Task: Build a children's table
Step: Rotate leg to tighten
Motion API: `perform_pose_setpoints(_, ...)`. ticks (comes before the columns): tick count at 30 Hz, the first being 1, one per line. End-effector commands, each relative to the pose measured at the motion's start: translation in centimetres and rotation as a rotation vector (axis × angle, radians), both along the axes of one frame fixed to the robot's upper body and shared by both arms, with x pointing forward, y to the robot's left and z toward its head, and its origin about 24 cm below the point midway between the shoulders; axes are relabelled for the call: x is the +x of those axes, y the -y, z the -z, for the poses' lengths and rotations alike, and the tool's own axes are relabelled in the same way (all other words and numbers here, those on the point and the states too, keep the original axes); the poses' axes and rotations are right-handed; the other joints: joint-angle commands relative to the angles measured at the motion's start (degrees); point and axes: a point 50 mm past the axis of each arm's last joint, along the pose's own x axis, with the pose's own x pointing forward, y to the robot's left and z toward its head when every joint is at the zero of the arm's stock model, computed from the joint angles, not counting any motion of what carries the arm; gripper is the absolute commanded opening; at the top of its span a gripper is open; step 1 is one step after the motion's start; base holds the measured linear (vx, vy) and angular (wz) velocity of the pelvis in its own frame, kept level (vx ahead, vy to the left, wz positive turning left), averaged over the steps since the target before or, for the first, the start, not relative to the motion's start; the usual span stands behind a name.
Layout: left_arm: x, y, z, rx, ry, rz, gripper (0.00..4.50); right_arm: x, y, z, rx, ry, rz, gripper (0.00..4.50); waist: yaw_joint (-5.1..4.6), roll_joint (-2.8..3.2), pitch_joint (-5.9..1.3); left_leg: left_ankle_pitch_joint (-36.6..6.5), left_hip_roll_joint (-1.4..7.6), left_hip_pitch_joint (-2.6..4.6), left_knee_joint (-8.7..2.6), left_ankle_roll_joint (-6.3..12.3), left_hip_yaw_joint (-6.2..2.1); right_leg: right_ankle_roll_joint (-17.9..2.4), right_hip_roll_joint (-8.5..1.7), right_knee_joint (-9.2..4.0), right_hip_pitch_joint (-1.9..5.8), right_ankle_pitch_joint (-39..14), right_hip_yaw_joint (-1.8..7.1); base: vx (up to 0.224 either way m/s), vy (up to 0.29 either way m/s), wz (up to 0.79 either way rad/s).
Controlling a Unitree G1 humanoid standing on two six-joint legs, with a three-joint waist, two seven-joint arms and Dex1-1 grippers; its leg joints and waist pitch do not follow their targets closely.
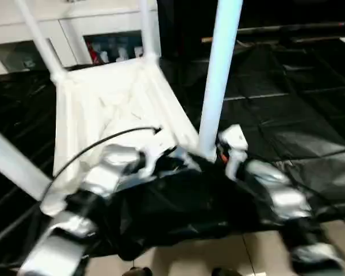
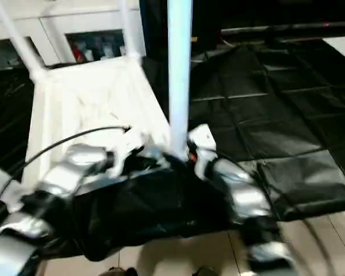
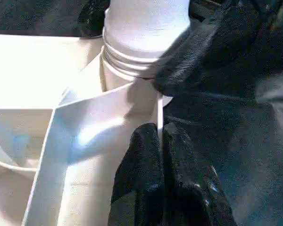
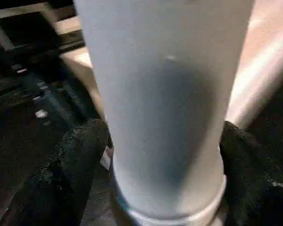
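The white tabletop (image 1: 109, 98) lies upside down on black sheeting, its ribbed underside facing up. A white leg (image 1: 218, 75) stands upright in the near right corner socket (image 3: 132, 84), with its thread rings showing above the socket. Three other legs (image 1: 37, 37) rise from the other corners. My left gripper (image 3: 160, 136) is shut on the thin rim wall beside that socket. My right gripper (image 4: 165, 141) straddles the base of the leg, one black finger (image 4: 80, 160) on each side, with a sliver of room on one side.
Black plastic sheeting (image 1: 287, 115) covers the floor, bunched up under my arms. White cabinets with glass fronts (image 1: 103, 34) stand behind the tabletop. A black cable (image 1: 98, 144) arcs over the tabletop to my left wrist. Pale floor tiles (image 1: 218, 253) lie nearest me.
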Motion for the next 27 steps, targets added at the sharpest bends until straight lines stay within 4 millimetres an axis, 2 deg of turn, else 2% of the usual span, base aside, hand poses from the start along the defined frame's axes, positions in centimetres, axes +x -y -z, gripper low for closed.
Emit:
perform_pose_setpoints(1,-1.0,1.0,0.5,-0.019,-0.046,0.1,0.0,-1.0,-1.2,0.3,0.001,-0.032,-0.123,3.67,0.41,-1.44,-4.67,-8.7,2.73,0.93,-3.16,7.76,-0.69,-15.8,-1.79,-2.57,2.69,-7.8,1.31,0.0,0.0,0.0)
perform_pose_setpoints(6,-1.4,0.0,0.4,-0.011,-0.073,0.141,0.0,-1.4,-0.2,-0.1,-0.039,-0.027,-0.203,3.67,0.99,-1.7,-4.5,-10.7,2.93,1.25,-3.43,6.18,-0.73,-14.8,-1.86,-2.84,2.39,-11.9,1.54,0.0,0.0,0.0)
perform_pose_setpoints(7,-1.5,-0.2,0.4,-0.011,-0.075,0.142,0.0,-1.4,-0.1,-0.2,-0.044,-0.027,-0.209,3.67,0.83,-2.27,-4.48,-10.7,2.92,1.16,-3.46,6.11,-0.69,-14.7,-1.79,-2.88,2.44,-12.1,1.54,0.0,0.0,0.0)
perform_pose_setpoints(8,-1.6,-0.3,0.5,-0.015,-0.08,0.142,0.0,-1.4,0.0,-0.3,-0.051,-0.033,-0.224,3.67,0.81,-2.57,-4.38,-10.9,2.93,1.14,-3.53,5.95,-0.69,-14.3,-1.83,-2.95,2.38,-13.1,1.59,0.0,0.0,0.0)
perform_pose_setpoints(10,-1.8,-0.3,0.5,-0.022,-0.082,0.139,0.0,-1.4,0.1,-0.4,-0.06,-0.04,-0.242,3.67,0.84,-2.38,-4.4,-11.0,2.97,1.2,-3.57,5.61,-0.77,-13.8,-1.9,-2.94,2.3,-14.1,1.64,0.0,0.0,0.0)
perform_pose_setpoints(11,-1.8,-0.3,0.5,-0.025,-0.081,0.138,0.0,-1.3,0.1,-0.4,-0.065,-0.04,-0.248,3.67,0.73,-2.49,-4.44,-10.9,2.92,1.17,-3.56,5.42,-0.78,-13.7,-1.83,-2.9,2.34,-13.6,1.64,0.0,0.0,0.0)
perform_pose_setpoints(12,-1.8,-0.2,0.6,-0.028,-0.081,0.137,0.0,-1.4,0.1,-0.4,-0.069,-0.043,-0.254,3.67,0.65,-3.05,-4.52,-10.5,2.88,1.16,-3.46,5.54,-0.74,-13.6,-1.84,-2.79,2.39,-13.0,1.67,0.0,0.0,0.0)
perform_pose_setpoints(13,-1.8,-0.2,0.6,-0.031,-0.081,0.136,0.0,-1.3,0.1,-0.4,-0.07,-0.044,-0.257,3.44,0.53,-3.62,-4.52,-10.2,2.85,1.08,-3.41,5.8,-0.63,-13.5,-1.84,-2.84,2.42,-12.9,1.71,0.0,0.0,0.0)
perform_pose_setpoints(14,-1.9,-0.2,0.6,-0.034,-0.082,0.136,0.0,-1.3,0.1,-0.4,-0.071,-0.046,-0.26,3.44,0.67,-3.35,-4.53,-9.8,2.85,1.11,-3.4,5.92,-0.72,-13.4,-1.98,-2.8,2.37,-13.5,1.72,0.0,0.0,0.0)
perform_pose_setpoints(15,-1.9,-0.2,0.6,-0.036,-0.082,0.135,0.0,-1.2,0.0,-0.5,-0.071,-0.047,-0.262,3.32,0.54,-3.64,-4.56,-9.6,2.81,1.11,-3.33,5.95,-0.64,-13.2,-1.91,-2.85,2.34,-13.6,1.72,0.0,0.0,0.0)
perform_pose_setpoints(17,-1.9,-0.2,0.5,-0.037,-0.081,0.132,0.0,-1.0,0.0,-0.5,-0.069,-0.052,-0.263,3.24,0.59,-3.79,-4.58,-8.9,2.77,1.07,-3.26,6.19,-0.67,-13.1,-1.95,-2.74,2.39,-13.5,1.71,0.0,0.0,0.0)
perform_pose_setpoints(18,-1.9,-0.2,0.5,-0.038,-0.081,0.13,0.0,-1.0,0.0,-0.5,-0.069,-0.054,-0.264,3.0,0.52,-4.19,-4.53,-8.7,2.77,1.04,-3.23,6.38,-0.58,-13.0,-1.92,-2.78,2.34,-13.4,1.73,0.0,0.0,0.0)
perform_pose_setpoints(19,-1.8,-0.2,0.5,-0.038,-0.079,0.128,0.0,-1.0,0.1,-0.5,-0.069,-0.055,-0.264,2.93,0.56,-3.92,-4.51,-8.7,2.76,1.07,-3.24,6.45,-0.63,-13.0,-1.89,-2.73,2.29,-13.7,1.69,0.0,0.0,0.0)
perform_pose_setpoints(20,-1.9,-0.2,0.5,-0.039,-0.08,0.127,0.0,-0.9,0.1,-0.5,-0.068,-0.058,-0.263,2.9,0.49,-4.23,-4.5,-8.7,2.77,1.08,-3.2,6.47,-0.57,-12.8,-1.87,-2.78,2.27,-13.7,1.72,0.0,0.0,0.0)
perform_pose_setpoints(26,-1.7,-0.1,0.5,-0.04,-0.063,0.088,0.0,-0.8,-0.1,-0.1,-0.033,-0.073,-0.203,2.71,0.43,-4.32,-4.43,-8.2,2.71,1.01,-3.14,6.68,-0.62,-12.4,-1.89,-2.76,2.22,-14.1,1.74,0.0,0.0,0.0)
perform_pose_setpoints(27,-0.9,0.2,0.8,-0.015,-0.027,0.002,0.0,-0.3,-0.4,0.4,-0.026,-0.055,-0.085,2.71,0.23,-4.33,-4.38,-8.6,2.7,0.99,-3.22,6.36,-0.67,-12.2,-1.88,-2.9,2.14,-14.8,1.75,0.0,0.0,0.0)
